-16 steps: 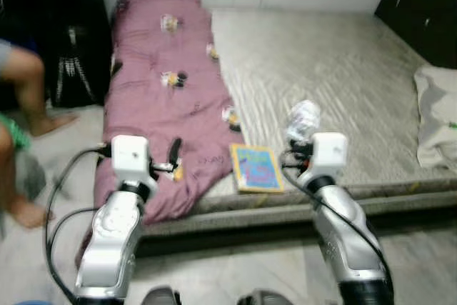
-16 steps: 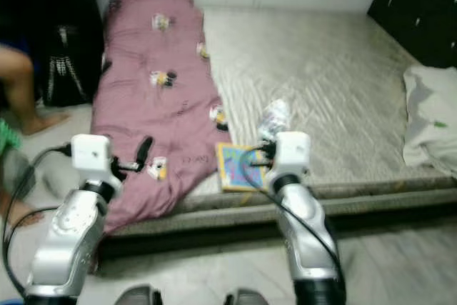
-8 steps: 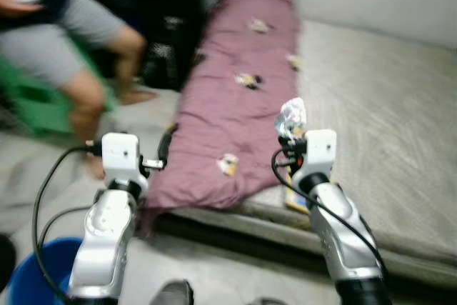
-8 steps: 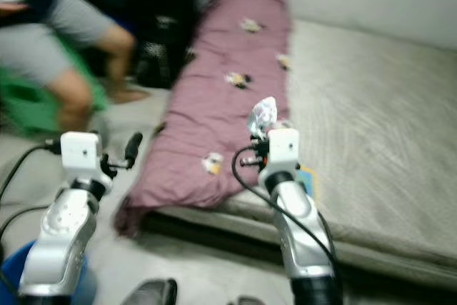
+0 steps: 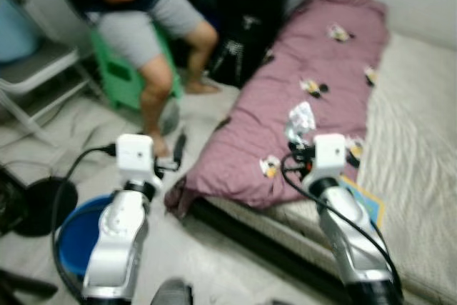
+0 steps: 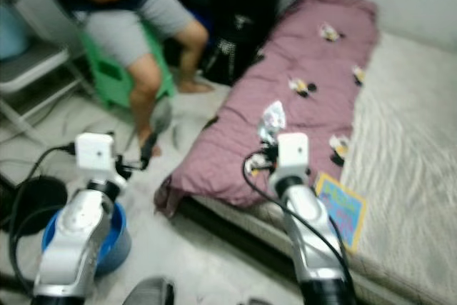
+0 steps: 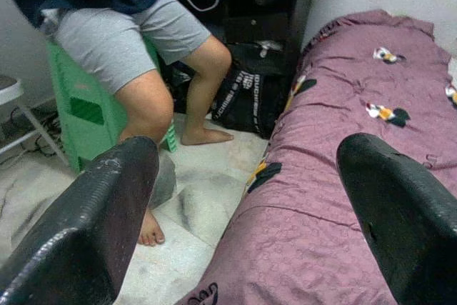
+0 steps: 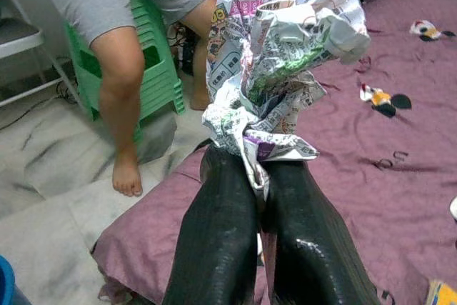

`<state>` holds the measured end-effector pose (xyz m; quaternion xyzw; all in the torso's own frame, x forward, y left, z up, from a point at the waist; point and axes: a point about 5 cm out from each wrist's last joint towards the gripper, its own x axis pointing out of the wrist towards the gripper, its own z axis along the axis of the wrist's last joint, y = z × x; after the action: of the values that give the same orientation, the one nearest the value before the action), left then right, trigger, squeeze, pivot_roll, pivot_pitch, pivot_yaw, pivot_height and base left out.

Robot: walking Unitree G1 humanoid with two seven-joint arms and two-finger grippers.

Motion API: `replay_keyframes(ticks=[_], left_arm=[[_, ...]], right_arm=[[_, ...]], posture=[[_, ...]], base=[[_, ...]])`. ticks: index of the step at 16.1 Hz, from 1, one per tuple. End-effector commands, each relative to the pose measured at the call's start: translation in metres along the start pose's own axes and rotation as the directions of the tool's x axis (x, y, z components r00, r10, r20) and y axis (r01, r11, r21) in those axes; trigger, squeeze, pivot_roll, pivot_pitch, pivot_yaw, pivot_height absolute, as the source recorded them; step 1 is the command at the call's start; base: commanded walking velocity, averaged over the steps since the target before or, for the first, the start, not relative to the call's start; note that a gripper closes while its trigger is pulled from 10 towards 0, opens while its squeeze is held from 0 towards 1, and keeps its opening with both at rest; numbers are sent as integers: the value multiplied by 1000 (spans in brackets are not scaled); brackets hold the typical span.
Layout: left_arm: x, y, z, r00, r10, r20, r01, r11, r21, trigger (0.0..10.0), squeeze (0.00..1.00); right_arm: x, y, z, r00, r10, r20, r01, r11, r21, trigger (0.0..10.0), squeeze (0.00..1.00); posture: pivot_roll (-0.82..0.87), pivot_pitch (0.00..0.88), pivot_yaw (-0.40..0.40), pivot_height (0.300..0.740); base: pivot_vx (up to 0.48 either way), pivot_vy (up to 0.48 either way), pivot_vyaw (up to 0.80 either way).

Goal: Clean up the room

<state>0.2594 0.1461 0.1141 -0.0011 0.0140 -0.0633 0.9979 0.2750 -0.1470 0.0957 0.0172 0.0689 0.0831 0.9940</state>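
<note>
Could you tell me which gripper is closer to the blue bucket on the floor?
Left. The left gripper hangs open over the floor just beyond the blue bucket; the right gripper, clamping crumpled paper, is over the bed.

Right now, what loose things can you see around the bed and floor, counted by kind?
Crumpled paper wad, pinched in the right gripper: 1
Purple blanket: 1
Colourful book on the mattress: 1
Blue bucket on the floor: 1
Green stool under the seated person: 1
Total: 5

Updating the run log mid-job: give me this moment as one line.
right gripper: shut on crumpled paper | left gripper: open, empty | blue bucket: floor, robot's left | person: seated, green stool
</note>
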Motion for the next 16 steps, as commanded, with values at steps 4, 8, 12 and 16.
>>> replay_keyframes(ticks=[4,8,12,16], left_arm=[[-1,4,1,1000,9,0,-9,1000,13,10000,0],[-2,4,-1,1000,4,-7,-4,1000,11,10000,0],[-1,2,0,1000,-14,-4,14,1000,1,10000,0],[-1,-1,2,999,-51,9,51,999,-16,10000,0]], right_arm=[[2,5,4,1000,26,14,-26,1000,4,10000,0],[2,6,3,999,33,13,-33,999,4,10000,0],[2,7,3,999,39,11,-39,999,1,10000,0],[2,8,3,999,47,10,-47,999,4,10000,0]], posture=[[-12,44,-67,740],[-11,45,-68,740],[-12,46,-67,740],[-12,51,-67,740]], base=[[0,0,800],[0,0,800],[0,0,800],[0,0,800]])
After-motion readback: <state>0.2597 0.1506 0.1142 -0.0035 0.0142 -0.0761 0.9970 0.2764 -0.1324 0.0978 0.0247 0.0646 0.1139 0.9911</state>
